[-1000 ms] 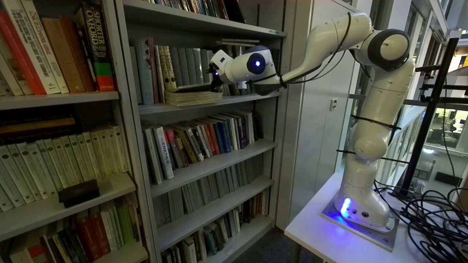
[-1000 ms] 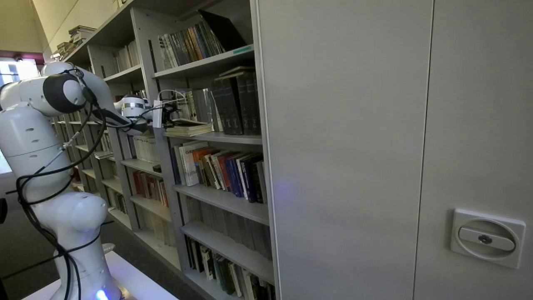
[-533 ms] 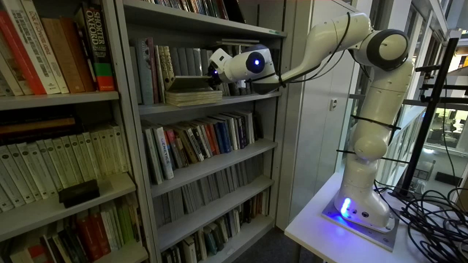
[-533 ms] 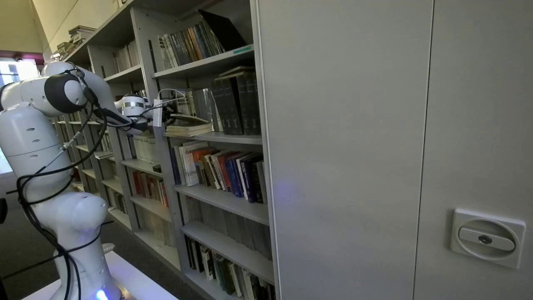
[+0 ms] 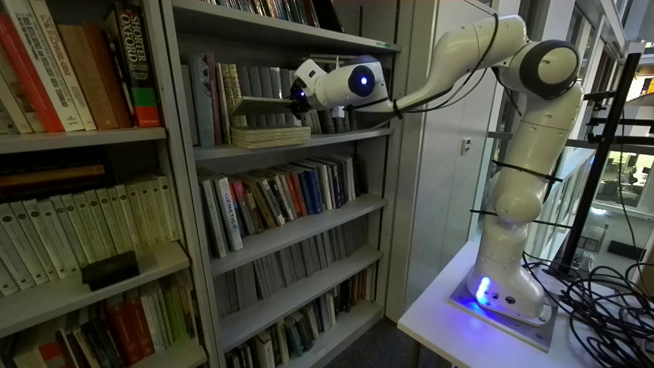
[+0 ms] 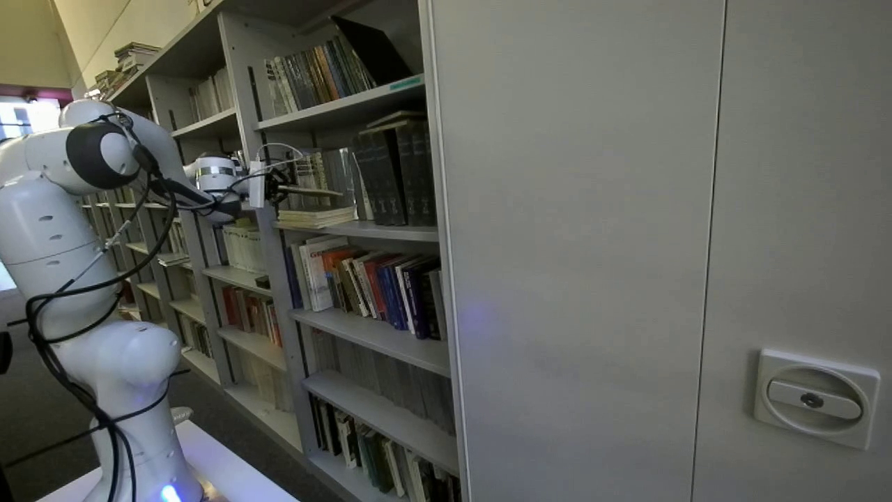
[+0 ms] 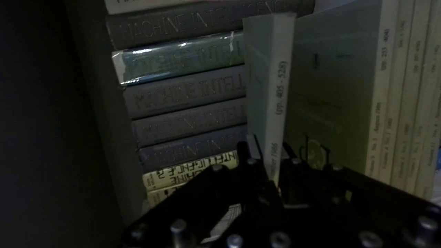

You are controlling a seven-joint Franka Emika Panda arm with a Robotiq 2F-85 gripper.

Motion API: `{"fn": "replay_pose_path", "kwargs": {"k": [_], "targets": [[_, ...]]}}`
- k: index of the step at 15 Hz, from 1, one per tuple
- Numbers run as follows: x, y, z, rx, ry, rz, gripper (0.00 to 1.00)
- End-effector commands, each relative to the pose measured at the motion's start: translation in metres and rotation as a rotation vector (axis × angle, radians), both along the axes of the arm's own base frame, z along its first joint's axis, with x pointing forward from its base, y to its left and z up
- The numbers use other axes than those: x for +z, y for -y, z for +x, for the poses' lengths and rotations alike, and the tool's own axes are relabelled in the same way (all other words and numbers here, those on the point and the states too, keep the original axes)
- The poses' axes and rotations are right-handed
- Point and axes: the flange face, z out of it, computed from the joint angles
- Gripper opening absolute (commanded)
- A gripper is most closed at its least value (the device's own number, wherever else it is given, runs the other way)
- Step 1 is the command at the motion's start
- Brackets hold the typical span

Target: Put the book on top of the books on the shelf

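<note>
The book (image 7: 280, 79), thin with a pale spine and grey-green cover, is pinched between the black fingers of my gripper (image 7: 268, 153). In both exterior views the book (image 5: 261, 105) (image 6: 313, 192) hangs roughly level, with a gap between it and a flat stack of thin volumes (image 5: 271, 137). Behind it the books (image 5: 263, 84) stand upright in a row on the grey metal shelf (image 5: 352, 136); several dark grey and yellow spines of these books (image 7: 186, 93) show in the wrist view. My gripper (image 5: 295, 102) covers the near end of the held book.
Another shelf board (image 5: 286, 30) runs above the row. Large dark volumes (image 6: 394, 171) stand at one end, with flat books (image 6: 397, 120) on top. A grey upright panel (image 5: 179, 102) bounds the bay. Loose cables (image 5: 587, 286) lie by the arm's base.
My gripper has shut on the top volume of the flat stack. The book first tilted up at one edge, then rose clear of the stack. The arm has moved upward a little.
</note>
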Motion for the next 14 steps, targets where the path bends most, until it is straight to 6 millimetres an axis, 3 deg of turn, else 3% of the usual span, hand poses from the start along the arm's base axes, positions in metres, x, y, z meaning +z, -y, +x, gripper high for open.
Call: {"fn": "replay_pose_path", "kwargs": {"k": [1, 5, 7, 10, 14], "targets": [[0.056, -0.003, -0.039, 0.024, 0.096, 0.007, 0.03], [0.111, -0.007, -0.073, 0.054, 0.209, 0.028, 0.03], [0.136, -0.009, -0.077, 0.063, 0.256, 0.022, 0.03], [0.162, -0.011, -0.063, 0.062, 0.300, -0.010, 0.03], [0.183, -0.009, -0.028, 0.043, 0.336, -0.083, 0.03]]}}
